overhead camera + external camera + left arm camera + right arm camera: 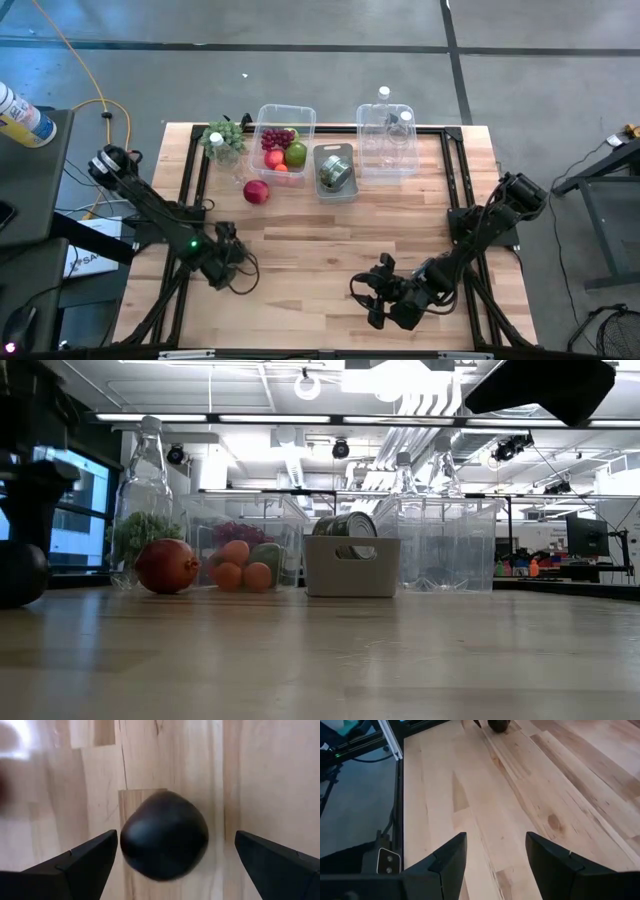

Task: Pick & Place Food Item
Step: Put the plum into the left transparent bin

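A dark, rounded food item [164, 836] lies on the wooden table near the front left. It also shows at the left edge of the low view [18, 574] and far off in the right wrist view [497, 724]. My left gripper [228, 262] is low over it and hides it in the high view. In the left wrist view the gripper [176, 834] is open, with one finger on either side of the item and a gap on both sides. My right gripper [380, 300] is open and empty over the table's front right; its own view [496, 836] shows bare wood between its fingers.
At the far side stand a clear bin of fruit [283, 148], a grey bin holding a metal can [335, 172] and a clear bin [386, 140]. A red fruit [256, 191] lies in front of the fruit bin, and a glass bottle with greens [222, 142] stands to its left. The table's middle is bare wood [330, 240].
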